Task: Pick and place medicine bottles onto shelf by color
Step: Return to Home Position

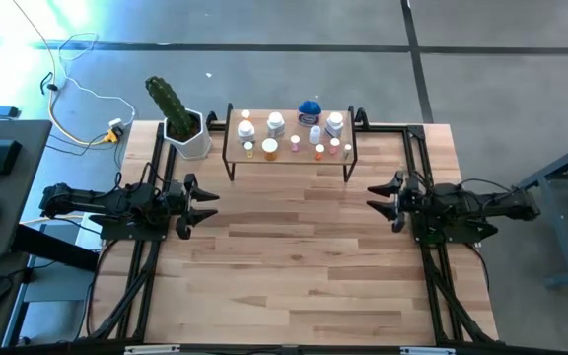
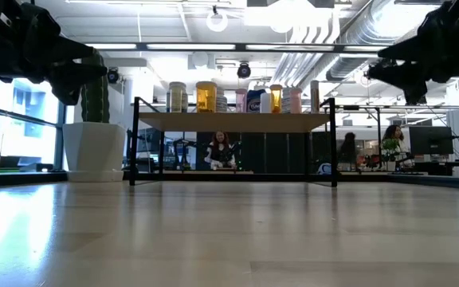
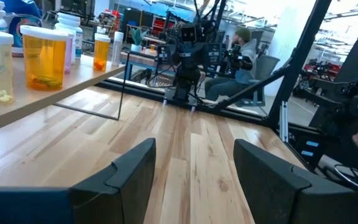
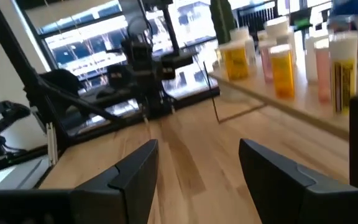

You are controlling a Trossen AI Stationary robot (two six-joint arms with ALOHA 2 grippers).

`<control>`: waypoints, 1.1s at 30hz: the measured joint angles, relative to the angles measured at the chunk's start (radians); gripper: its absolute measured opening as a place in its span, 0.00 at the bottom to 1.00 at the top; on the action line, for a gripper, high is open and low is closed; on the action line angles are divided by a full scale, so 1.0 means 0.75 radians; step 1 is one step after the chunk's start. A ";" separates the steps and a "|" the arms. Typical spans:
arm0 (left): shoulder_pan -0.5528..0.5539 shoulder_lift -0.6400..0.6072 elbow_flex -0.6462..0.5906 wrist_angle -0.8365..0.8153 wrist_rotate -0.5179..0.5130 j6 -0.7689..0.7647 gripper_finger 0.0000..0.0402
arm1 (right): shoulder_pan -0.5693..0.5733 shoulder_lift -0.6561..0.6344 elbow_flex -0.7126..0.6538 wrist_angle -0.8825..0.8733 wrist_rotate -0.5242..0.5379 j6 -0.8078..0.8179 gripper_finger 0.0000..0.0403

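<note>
Shelf: you will find the shelf (image 1: 294,159) at the middle of the tabletop's (image 1: 294,266) far edge, standing on its thin black legs.
Medicine bottles: all the medicine bottles (image 1: 276,123) you can see stand upright on the shelf top. None lies on the bare tabletop in any view.
Colour order: the white-capped jars and the rounder blue bottle (image 1: 311,110) hold the back row. The front row runs yellowish, orange, pink, orange, pink, then a slim pale tube at the right end. That reads as colours mixed together.
Left gripper: the left gripper (image 1: 208,206) hangs near the tabletop's left edge, pointing across the table. Its fingers (image 3: 135,171) are spread apart with nothing between them.
Right gripper: the right gripper (image 1: 375,204) mirrors it near the right edge, also spread and empty.
Why they sit so: both arms are drawn back level and well apart from the shelf, which suits a rest pose and leaves the bottles safe from a knock.
Cactus pot: a white hexagonal pot (image 1: 190,141) stands at the far left corner, just beside the shelf. It is no part of the sort.
Stage: judged from this, you have nothing left to carry.
</note>
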 joint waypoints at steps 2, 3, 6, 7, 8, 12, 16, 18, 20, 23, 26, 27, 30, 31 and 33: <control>0.000 0.000 0.000 0.000 0.000 0.000 0.51 | 0.000 0.000 0.000 -0.036 0.000 0.029 0.53; 0.000 0.000 0.000 0.000 0.000 0.000 0.51 | 0.000 0.000 0.000 -0.052 0.000 0.048 0.53; 0.000 0.000 0.000 0.000 0.000 0.001 0.51 | 0.000 0.000 0.000 -0.087 0.000 0.064 0.53; 0.000 0.000 0.000 0.000 0.000 0.001 0.51 | 0.000 0.000 0.000 -0.096 0.000 0.058 0.53; 0.000 0.000 0.000 0.000 0.000 0.001 0.51 | 0.000 0.000 0.000 -0.104 0.000 0.051 0.53; 0.000 0.000 0.000 0.000 0.000 0.001 0.51 | 0.000 0.000 0.001 -0.113 0.000 0.056 0.53; 0.000 0.000 0.000 0.000 0.000 0.000 0.51 | 0.000 0.000 0.001 -0.114 0.000 0.056 0.53; 0.000 0.000 0.000 0.000 0.000 0.001 0.51 | 0.000 0.000 0.001 -0.114 0.000 0.056 0.53; -0.001 0.000 0.000 0.000 0.000 0.001 0.51 | 0.000 0.000 0.001 -0.115 0.000 0.056 0.53; 0.000 0.000 0.000 0.000 0.000 0.001 0.51 | 0.000 0.000 0.001 -0.115 0.000 0.056 0.53; 0.000 0.000 0.000 0.000 0.000 0.001 0.51 | 0.000 0.000 0.001 -0.115 0.000 0.056 0.53; 0.000 0.000 0.000 0.000 0.000 0.000 0.51 | 0.000 0.000 0.001 -0.115 0.000 0.056 0.53; 0.000 0.000 0.000 0.000 0.000 0.001 0.51 | 0.000 0.000 0.001 -0.115 0.000 0.056 0.53; 0.000 0.000 0.000 0.000 0.000 0.001 0.51 | 0.000 0.000 0.001 -0.115 0.000 0.056 0.53; 0.000 0.000 0.000 0.000 0.000 0.001 0.51 | 0.000 0.000 0.001 -0.115 0.000 0.055 0.53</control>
